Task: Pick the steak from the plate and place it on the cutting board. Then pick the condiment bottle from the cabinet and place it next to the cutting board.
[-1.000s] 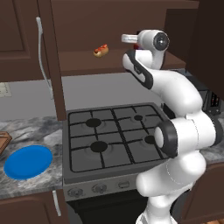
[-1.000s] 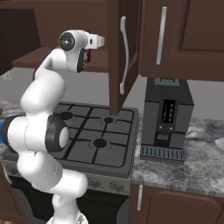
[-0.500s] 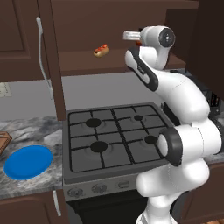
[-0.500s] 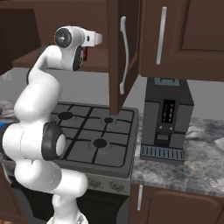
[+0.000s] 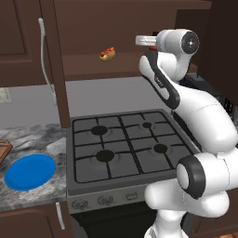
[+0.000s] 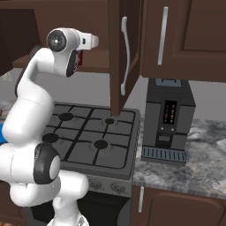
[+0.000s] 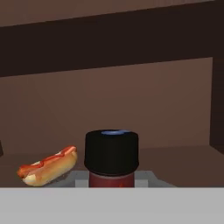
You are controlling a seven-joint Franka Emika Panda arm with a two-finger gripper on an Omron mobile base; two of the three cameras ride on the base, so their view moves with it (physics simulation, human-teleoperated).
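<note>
**Item under inspection:** the slim dark-red condiment bottle with a black cap (image 7: 111, 151).

**Location:** it stands inside the dark brown wooden wall cabinet (image 5: 116, 18), above the inner shelf. In the hand view it sits dead centre and very close to the camera. Its long axis is upright, cap uppermost.

**Gripper:** the gripper (image 7: 112, 180) is well open, with the bottle's body set between its 2 fingers. I judge this to be a grip on the bottle. The contact faces themselves are hidden at the lower edge of the view.

**Neighbouring item:** a hot dog in a pale bun (image 7: 48, 166) lies on the same shelf. It is to the bottle's left in the hand view, near but apart from it. It is not the target.

**Destination:**
- The brown wooden cutting board (image 5: 3, 151) shows only as a corner at the far left of the counter.
- It lies just beyond the round bright blue plate (image 5: 29, 172), whose face appears bare.
- Both lie well below the hand and well to its left, past the black gas stove (image 5: 125, 144).

**Governing relation:** the bottle is in hand and upright; the board is low and far left. There is only 1 arm to carry it.

**Assessment:** the coming move calls for a straight withdrawal out of the cabinet mouth, clear of the hot dog and of the open door (image 6: 115, 53). A long descent leftward follows. The risk is the bottle tilting in the grip.
</note>
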